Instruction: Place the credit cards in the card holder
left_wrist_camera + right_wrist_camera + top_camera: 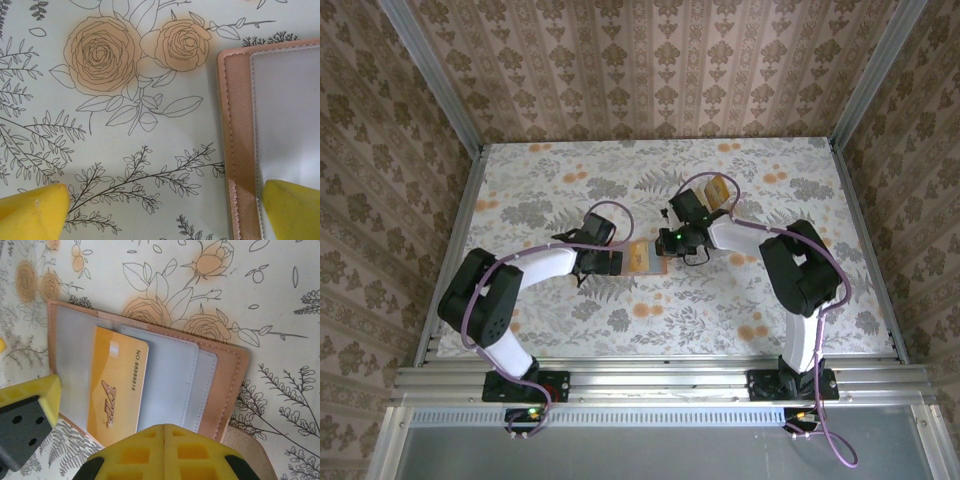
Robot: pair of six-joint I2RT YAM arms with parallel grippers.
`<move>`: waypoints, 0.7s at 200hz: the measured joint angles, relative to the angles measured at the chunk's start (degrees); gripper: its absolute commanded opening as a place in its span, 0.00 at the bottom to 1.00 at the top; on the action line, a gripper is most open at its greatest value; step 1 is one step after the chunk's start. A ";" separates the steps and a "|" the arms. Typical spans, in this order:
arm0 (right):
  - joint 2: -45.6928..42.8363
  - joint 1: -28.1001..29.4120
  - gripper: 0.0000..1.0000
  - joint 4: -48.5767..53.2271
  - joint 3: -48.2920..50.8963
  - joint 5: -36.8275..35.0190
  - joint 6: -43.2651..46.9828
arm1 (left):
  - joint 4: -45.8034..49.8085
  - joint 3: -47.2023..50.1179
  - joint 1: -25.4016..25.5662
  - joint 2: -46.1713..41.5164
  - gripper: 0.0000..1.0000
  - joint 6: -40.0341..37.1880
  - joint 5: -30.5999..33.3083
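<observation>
Floral bench, card holder lying unfolded mid-bench: I am seating a card.
It is sitting partway in a pocket; my right pincer is closed together at its near end, my left pincer spread over the holder's edge. I judge a straight, gentle push is coming next.
</observation>
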State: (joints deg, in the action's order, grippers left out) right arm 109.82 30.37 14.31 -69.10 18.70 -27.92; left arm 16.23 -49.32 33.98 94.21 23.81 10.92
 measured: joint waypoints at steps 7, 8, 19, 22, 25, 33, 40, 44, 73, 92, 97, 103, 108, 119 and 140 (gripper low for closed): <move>0.57 0.31 0.00 0.70 -0.68 -0.48 0.44 | -0.15 0.11 0.00 -0.04 1.00 -0.02 0.00; 0.68 0.33 0.00 0.79 -0.79 -0.57 0.48 | -0.17 0.13 0.00 -0.07 1.00 -0.02 0.00; 1.60 0.72 0.00 1.55 -1.62 -1.16 1.03 | -0.33 0.24 0.00 -0.11 1.00 -0.02 0.00; 1.79 0.81 0.00 1.70 -1.79 -1.36 1.05 | -0.33 0.24 0.00 -0.11 1.00 -0.02 0.00; 2.03 0.92 0.00 1.88 -1.99 -1.51 1.18 | -0.35 0.24 0.00 -0.11 1.00 -0.02 0.00; 2.60 1.20 0.00 2.62 -2.40 -1.86 1.31 | -0.37 0.26 0.00 -0.11 1.00 -0.02 0.00; 2.93 1.42 0.00 2.93 -2.62 -2.08 1.44 | -0.42 0.33 0.00 -0.11 1.00 -0.02 0.00; 3.17 1.53 0.00 3.17 -2.78 -2.14 1.53 | -0.46 0.35 0.00 -0.11 1.00 0.00 0.00; 4.33 2.43 0.00 4.22 -4.35 -2.51 2.23 | -0.87 0.61 0.00 -0.22 1.00 0.00 0.00; 5.07 2.99 0.00 4.26 -5.27 -2.51 2.29 | -0.96 0.63 0.00 -0.22 1.00 -0.02 -0.02; 5.18 3.13 0.00 4.28 -5.38 -2.51 2.29 | -1.03 0.68 0.00 -0.22 1.00 0.00 -0.02; 5.33 3.30 0.00 4.33 -5.51 -2.49 2.29 | -1.09 0.74 0.00 -0.22 1.00 0.00 -0.02; 5.44 3.43 0.00 4.35 -5.64 -2.49 2.29 | -1.22 0.81 0.00 -0.24 1.00 0.00 -0.02; 5.66 3.67 0.00 4.39 -5.90 -2.51 2.29 | -1.27 0.83 0.00 -0.24 1.00 0.00 -0.02; 5.81 3.98 0.00 4.83 -6.29 -2.84 2.34 | -1.29 0.83 0.00 -0.24 1.00 0.00 -0.04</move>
State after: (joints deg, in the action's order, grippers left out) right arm 115.63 34.35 19.14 -75.40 15.86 -25.58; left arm 14.94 -48.49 33.98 93.97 23.81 10.87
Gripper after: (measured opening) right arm 0.066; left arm 0.999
